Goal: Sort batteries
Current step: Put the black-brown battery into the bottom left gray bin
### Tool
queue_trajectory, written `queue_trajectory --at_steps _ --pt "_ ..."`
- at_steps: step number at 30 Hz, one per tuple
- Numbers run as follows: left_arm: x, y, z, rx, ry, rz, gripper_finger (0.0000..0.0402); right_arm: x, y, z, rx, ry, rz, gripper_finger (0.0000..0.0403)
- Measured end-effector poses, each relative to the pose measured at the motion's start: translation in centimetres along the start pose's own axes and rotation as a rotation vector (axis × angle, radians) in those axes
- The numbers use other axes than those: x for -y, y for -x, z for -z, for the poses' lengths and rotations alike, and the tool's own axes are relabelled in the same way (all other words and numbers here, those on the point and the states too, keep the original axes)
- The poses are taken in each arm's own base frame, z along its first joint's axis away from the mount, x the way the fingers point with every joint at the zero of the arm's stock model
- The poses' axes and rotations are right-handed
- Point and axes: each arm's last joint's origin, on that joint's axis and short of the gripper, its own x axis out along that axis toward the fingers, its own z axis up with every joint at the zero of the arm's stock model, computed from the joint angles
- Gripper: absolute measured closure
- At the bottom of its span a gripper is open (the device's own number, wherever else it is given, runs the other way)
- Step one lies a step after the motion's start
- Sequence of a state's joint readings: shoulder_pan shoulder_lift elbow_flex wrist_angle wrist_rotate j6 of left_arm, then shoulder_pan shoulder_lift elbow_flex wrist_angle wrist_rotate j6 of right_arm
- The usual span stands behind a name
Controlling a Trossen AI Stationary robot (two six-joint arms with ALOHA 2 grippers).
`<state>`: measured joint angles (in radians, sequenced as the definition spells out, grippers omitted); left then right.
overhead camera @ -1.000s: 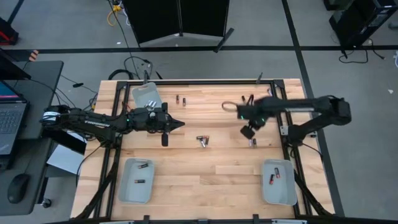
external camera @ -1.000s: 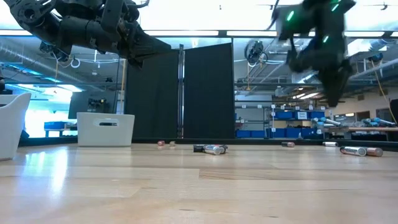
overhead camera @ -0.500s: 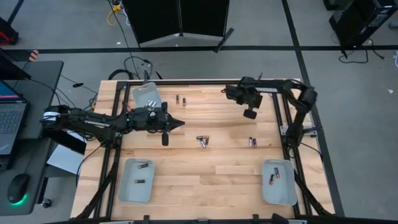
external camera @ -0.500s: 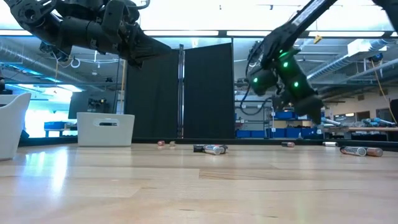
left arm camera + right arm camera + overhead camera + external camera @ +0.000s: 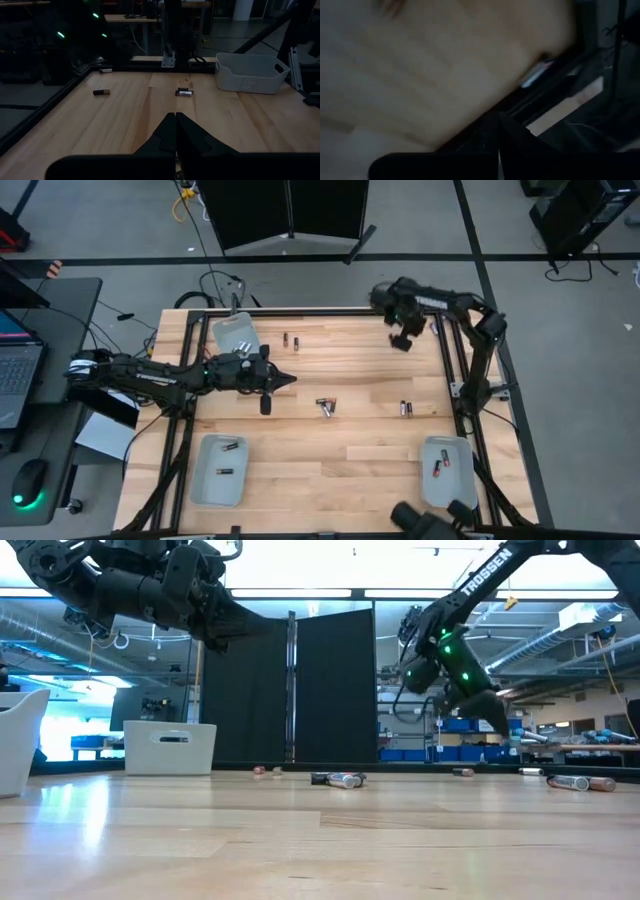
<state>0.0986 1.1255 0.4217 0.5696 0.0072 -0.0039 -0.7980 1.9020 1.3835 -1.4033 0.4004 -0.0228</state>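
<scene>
Small batteries lie loose on the wooden table (image 5: 300, 430): a pair (image 5: 290, 340) at the far side, a cluster (image 5: 325, 406) in the middle, a pair (image 5: 405, 408) at the right, and two toward the far right corner. My left gripper (image 5: 292, 380) hovers shut above the table left of the cluster, pointing right, with nothing in it. My right gripper (image 5: 400, 342) hangs shut and bare over the far right corner, slanting down. In the right wrist view its shut fingers (image 5: 499, 120) show before a blurred battery (image 5: 537, 75) by the table's edge.
Pale grey trays stand at the near left (image 5: 220, 470) and near right (image 5: 447, 472), each with batteries inside, and a third (image 5: 236, 333) at the far left. A black frame (image 5: 320, 311) borders the table. A laptop (image 5: 15, 380) sits beyond the left edge.
My right gripper has swung from above the right-hand battery pair toward the table's far edge, sinking a little and tipping, and stays shut and bare. The batteries lie where they were.
</scene>
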Motion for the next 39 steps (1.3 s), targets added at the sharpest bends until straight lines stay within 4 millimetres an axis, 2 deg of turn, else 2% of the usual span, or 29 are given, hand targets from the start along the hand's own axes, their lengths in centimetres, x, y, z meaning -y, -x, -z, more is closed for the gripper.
queue_trajectory --at_steps 4,7,10,13,18,39 --pt "0.0 0.0 0.0 0.004 -0.003 -0.014 0.0394 4.0 1.3 -0.8 0.073 -0.133 -0.032 0.0395" --pt "0.0 0.0 0.0 0.004 -0.003 -0.015 0.0394 7.0 1.4 -1.6 0.095 -0.256 -0.098 0.0395" --pt "0.0 0.0 0.0 0.004 -0.003 -0.015 0.0394 9.9 0.3 -2.1 0.067 -0.379 -0.152 0.0395" --pt "-0.1 0.0 0.0 0.002 -0.003 -0.018 0.0394 11.7 -1.7 -2.3 0.000 -0.431 -0.205 0.0395" --pt "-0.1 0.0 0.0 0.000 -0.003 -0.024 0.0394 12.9 -3.9 -2.4 -0.070 -0.468 -0.233 0.0395" --pt "-0.1 0.0 0.1 -0.014 -0.004 -0.026 0.0394 13.2 -3.8 -2.8 -0.041 -0.490 -0.254 0.0395"
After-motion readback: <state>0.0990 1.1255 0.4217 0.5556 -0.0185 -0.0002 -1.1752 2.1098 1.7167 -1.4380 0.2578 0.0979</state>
